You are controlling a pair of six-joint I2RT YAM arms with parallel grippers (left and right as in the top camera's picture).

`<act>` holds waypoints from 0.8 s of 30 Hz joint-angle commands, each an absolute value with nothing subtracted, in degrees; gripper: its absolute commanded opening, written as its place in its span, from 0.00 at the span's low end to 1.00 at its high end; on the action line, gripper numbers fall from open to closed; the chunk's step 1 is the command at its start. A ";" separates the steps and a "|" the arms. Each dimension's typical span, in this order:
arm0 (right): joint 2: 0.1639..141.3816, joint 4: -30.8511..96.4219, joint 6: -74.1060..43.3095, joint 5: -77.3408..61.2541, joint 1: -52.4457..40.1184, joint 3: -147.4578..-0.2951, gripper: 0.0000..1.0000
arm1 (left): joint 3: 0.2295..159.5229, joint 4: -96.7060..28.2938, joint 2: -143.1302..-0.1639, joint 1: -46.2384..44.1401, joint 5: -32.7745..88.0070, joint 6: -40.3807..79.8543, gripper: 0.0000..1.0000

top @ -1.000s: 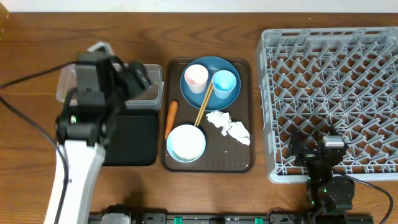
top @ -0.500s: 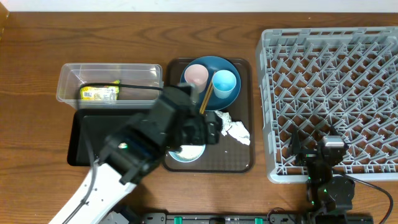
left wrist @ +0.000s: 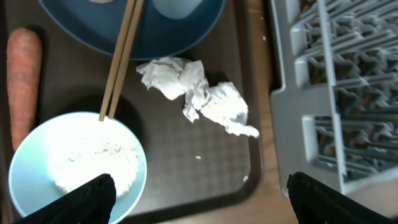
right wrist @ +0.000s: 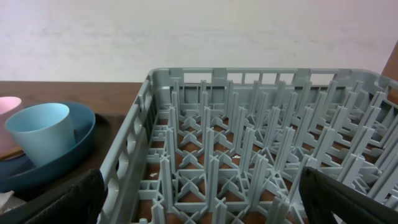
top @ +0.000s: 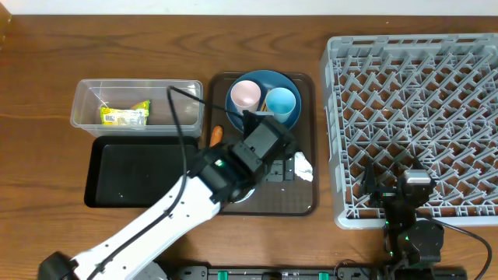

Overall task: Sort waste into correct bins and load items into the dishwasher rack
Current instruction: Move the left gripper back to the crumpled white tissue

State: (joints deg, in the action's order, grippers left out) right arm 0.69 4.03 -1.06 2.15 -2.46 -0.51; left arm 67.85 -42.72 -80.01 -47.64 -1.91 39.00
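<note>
2 pincers stand with jaws apart. The left pincer [left wrist: 202, 196] hangs over the crumpled tissue [left wrist: 196, 93] on the brown tray [left wrist: 186, 168], gripping nothing. The right pincer [right wrist: 202, 202] sits empty at the table's near edge, by the dishwasher rack [top: 420, 101] on the right side. The snack wrapper [top: 124, 117] lies in the clear container [top: 85, 97] toward the left edge, with the black tray [top: 132, 171] just beside it. The carrot [left wrist: 22, 81], the bowl [left wrist: 74, 168] of rice, the chopsticks [left wrist: 121, 56] and the plate [left wrist: 180, 43] are on the brown tray.
</note>
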 commanded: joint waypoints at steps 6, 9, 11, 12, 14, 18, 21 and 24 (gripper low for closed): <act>0.27 4.10 -1.23 2.33 -2.98 -0.32 0.99 | 68.03 -37.12 -87.88 -47.70 -4.14 39.33 0.91; 0.27 4.10 -1.23 2.33 -2.98 -0.32 0.99 | 68.03 -35.00 -90.72 -47.70 -4.16 40.27 0.91; 0.27 4.10 -1.23 2.33 -2.98 -0.32 0.99 | 68.03 -33.54 -92.77 -47.70 -4.21 41.98 0.91; 0.27 4.10 -1.23 2.33 -2.98 -0.32 0.99 | 68.03 -33.01 -93.67 -47.70 -4.45 42.61 0.91; 0.27 4.10 -1.23 2.33 -2.96 -0.32 0.99 | 68.03 -32.36 -95.44 -47.70 -5.91 44.66 0.91; 0.27 4.10 -1.23 2.33 -2.98 -0.32 0.99 | 68.03 -30.76 -98.13 -47.70 -9.06 49.71 0.95; 0.27 4.10 -1.23 2.33 -2.98 -0.32 0.99 | 68.03 -29.17 -99.46 -47.70 -9.08 50.06 0.98; 0.27 4.10 -1.23 2.33 -2.98 -0.32 0.99 | 68.03 -28.01 -100.31 -47.70 -9.08 50.06 0.99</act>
